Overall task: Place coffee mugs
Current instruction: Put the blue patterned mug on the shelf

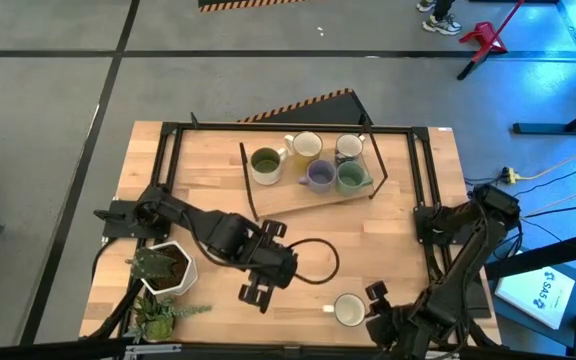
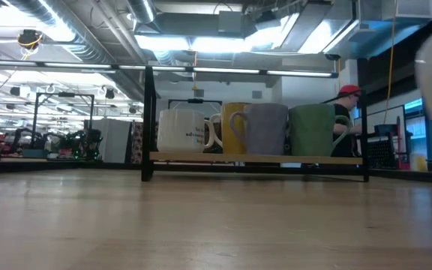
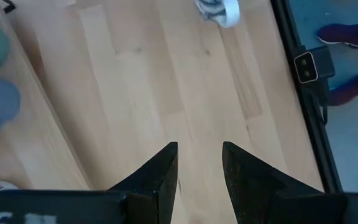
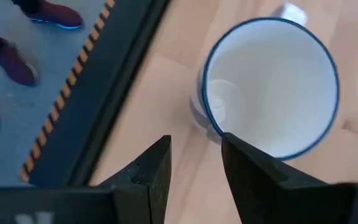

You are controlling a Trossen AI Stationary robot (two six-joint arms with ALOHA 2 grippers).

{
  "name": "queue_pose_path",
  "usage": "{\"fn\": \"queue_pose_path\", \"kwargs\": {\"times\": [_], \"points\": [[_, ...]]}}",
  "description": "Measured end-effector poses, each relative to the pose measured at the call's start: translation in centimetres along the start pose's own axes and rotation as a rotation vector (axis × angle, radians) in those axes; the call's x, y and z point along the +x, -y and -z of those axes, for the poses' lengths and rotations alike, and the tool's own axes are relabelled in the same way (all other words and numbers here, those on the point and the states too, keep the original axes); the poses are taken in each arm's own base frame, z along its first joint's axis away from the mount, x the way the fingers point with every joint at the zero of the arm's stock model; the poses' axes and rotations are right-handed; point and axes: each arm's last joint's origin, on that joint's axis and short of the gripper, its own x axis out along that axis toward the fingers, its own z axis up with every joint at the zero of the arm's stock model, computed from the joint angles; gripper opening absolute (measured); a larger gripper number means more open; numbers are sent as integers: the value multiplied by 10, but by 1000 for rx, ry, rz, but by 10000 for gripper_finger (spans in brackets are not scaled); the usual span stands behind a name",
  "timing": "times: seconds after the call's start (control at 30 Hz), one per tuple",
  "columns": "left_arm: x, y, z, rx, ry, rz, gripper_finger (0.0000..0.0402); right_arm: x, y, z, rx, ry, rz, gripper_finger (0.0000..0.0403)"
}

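Table [image 1: 218, 190]: pale wood, black frame around it. It carries everything listed below.

Tray [image 1: 298, 200]: a wooden board at the far side, set at a slant. It looks like the collecting place, since five mugs are packed on it.

Plants [image 1: 160, 268]: a white pot and loose greenery at the near left corner, no part of the job.

Left arm: stretched across the table's middle. Left tool [image 1: 258, 293] hangs over bare wood with its fingers apart, holding nothing. Probably waiting.

Right arm: folded at the near right corner. Right tool [image 1: 376, 297] sits just beside the last mug, fingers apart, nothing between them yet. I judge it is lining up for a grasp at the rim.

Mugs on tray: olive [image 1: 265, 163], cream [image 1: 306, 146], patterned [image 1: 348, 148], lavender [image 1: 319, 175], teal [image 1: 352, 178]. They stand close together, some touching.

Loose mug [image 1: 349, 310]: white with a blue rim, upright near the front edge, well apart from the tray. It is the one left to place.

Views compared:
- High view alone gives the count and layout.
- Low view shows the tray's mugs side on, upright in a row, with a person in a red cap [image 2: 349, 91] behind them. Neither tool appears there.
- Right wrist view shows the blue rim and empty inside, with one finger [image 4: 244, 163] overlapping the rim's edge; whether it touches I cannot tell.
- Left wrist view shows only bare wood between its fingers.
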Motion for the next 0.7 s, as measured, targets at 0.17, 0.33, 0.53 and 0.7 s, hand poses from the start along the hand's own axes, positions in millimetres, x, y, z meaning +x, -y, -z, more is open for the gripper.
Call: {"fn": "queue_pose_path", "kwargs": {"times": [0.17,0.33,0.53,0.7], "points": [[-2,11,2,-2,13,-38,120,6,16,-7,-25,-3,53,143],[-3,17,3,1,20,-58,120,11,34,-14,-51,-10,80,143],[-3,17,3,1,23,-65,120,20,60,-27,-89,12,128,143],[-3,14,1,-6,47,-148,120,25,83,-35,-128,5,158,143]]}}
